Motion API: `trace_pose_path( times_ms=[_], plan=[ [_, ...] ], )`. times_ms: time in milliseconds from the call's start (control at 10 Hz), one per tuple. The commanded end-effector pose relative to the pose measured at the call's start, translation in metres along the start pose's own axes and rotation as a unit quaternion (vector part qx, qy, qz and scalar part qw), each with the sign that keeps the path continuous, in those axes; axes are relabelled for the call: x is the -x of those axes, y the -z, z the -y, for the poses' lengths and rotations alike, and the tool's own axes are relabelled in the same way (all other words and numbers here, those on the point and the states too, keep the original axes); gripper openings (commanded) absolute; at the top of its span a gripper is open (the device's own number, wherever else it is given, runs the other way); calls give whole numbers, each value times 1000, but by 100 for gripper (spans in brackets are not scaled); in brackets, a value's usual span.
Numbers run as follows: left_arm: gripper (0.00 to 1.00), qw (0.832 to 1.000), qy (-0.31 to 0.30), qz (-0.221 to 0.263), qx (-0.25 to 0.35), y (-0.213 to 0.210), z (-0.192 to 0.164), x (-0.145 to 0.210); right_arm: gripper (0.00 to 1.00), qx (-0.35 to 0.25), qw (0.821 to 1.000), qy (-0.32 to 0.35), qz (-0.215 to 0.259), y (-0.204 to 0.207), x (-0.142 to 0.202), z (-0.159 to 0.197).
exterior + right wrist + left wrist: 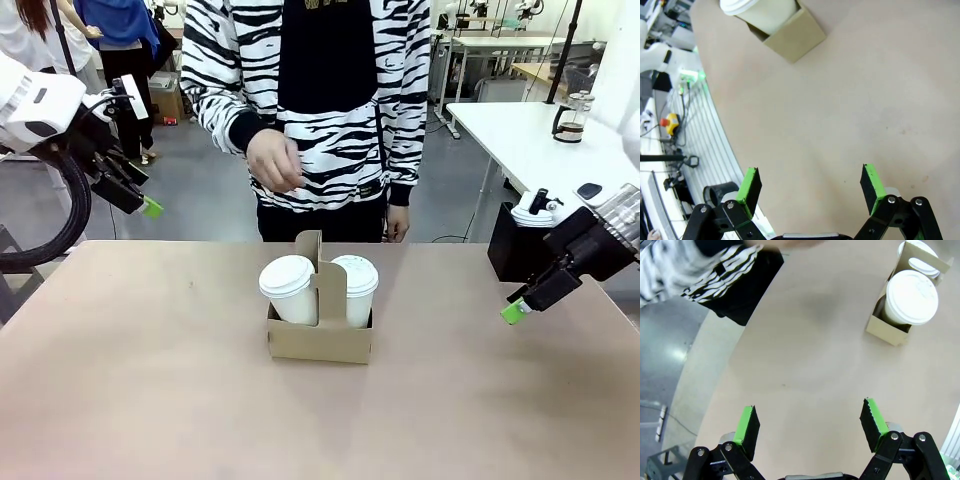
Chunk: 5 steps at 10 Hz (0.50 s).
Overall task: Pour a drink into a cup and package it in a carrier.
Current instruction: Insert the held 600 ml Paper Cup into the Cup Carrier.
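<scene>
Two lidded cups (288, 288) are sitting in the carrier (320, 335) mid-surface (150, 400); both grippers, left (150, 205) and right (515, 310), are hanging aside, seemingly empty.

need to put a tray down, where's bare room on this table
Bare tabletop lies left of the carrier, right of it up to the black box, and along the near edge. Only the centre is crowded, where the carrier holds two lidded cups.
</scene>
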<state>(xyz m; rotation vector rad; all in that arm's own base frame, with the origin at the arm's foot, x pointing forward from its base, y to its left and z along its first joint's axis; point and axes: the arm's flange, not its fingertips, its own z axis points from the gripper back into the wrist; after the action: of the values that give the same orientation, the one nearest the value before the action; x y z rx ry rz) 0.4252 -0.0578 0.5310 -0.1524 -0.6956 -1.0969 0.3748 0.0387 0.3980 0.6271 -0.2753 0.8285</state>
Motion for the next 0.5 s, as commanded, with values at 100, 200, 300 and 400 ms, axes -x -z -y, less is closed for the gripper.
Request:
trace_pose_path(
  times_ms=[100, 200, 300, 400],
  plan=[
    [100, 1000, 0, 3, 3, 0, -1, 1, 100, -7, 1000, -11, 12, 1, 3, 2],
    [100, 1000, 0, 3, 3, 0, -1, 1, 100, -7, 1000, -11, 12, 1, 3, 2],
    [100, 1000, 0, 3, 3, 0, -1, 1, 100, -7, 1000, -11, 12, 1, 3, 2],
    [100, 1000, 0, 3, 3, 0, -1, 1, 100, -7, 1000, -11, 12, 1, 3, 2]
  ],
)
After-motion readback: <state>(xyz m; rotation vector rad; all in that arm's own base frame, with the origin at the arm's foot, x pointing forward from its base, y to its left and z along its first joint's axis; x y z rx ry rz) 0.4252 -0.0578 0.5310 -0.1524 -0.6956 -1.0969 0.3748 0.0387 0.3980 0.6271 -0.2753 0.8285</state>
